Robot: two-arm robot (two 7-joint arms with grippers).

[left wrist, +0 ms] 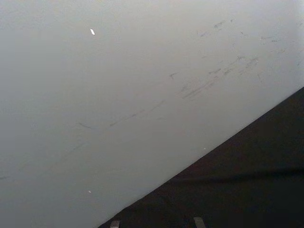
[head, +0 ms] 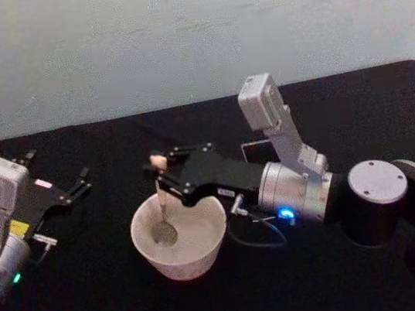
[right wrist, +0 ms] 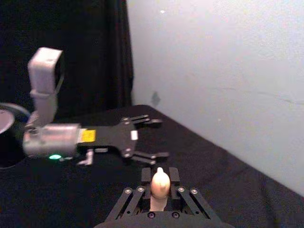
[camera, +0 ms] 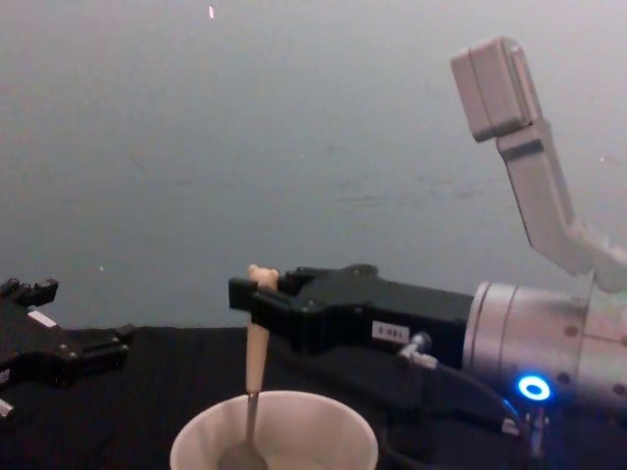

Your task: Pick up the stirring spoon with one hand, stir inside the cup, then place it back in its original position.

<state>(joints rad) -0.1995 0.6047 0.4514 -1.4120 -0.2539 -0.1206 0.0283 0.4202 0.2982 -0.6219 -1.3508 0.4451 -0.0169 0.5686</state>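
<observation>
Now our right gripper [head: 160, 169] pinches the stirring spoon [head: 163, 228] over the cup [head: 187, 266]; pushing its wall could tip it. Our left gripper [head: 79, 184] rests, fingers spread, left of the cup.

Room light: dim and even; the wall [head: 174, 35] behind the cup [head: 199, 258] was flat grey.
Cloth: the black tablecloth [head: 97, 305] round the cup swallowed every shadow.
Brightest: the cup itself, pale inside.
Metal: the stirring spoon [head: 164, 233] gave a dull glint inside the cup.
Glow: a blue ring [head: 285, 213] right of the cup, a green dot [head: 16, 278] far left.
Glare: one white speck [camera: 211, 12] high above the cup.
</observation>
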